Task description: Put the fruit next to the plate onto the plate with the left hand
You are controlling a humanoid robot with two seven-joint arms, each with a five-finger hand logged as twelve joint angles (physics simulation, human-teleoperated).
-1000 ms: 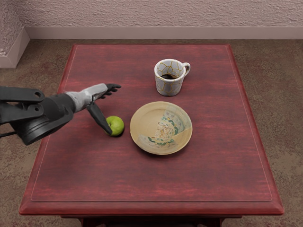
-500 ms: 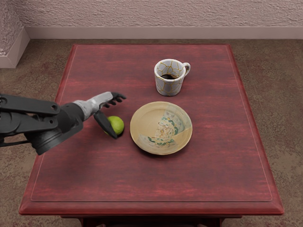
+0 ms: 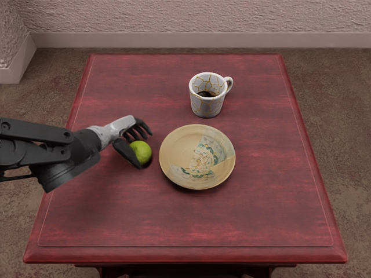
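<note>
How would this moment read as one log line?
left hand: at green fruit | fruit: on table, beside plate | placing: not yet done

No legible text, label, brand, number or sign anywhere. On the mug (image 3: 207, 95), at 12 o'clock from the plate (image 3: 197, 156), only golden crack lines. On the plate, only a painted green and brown motif, without letters or digits. On the desk (image 3: 174, 214), only red wood grain.
</note>
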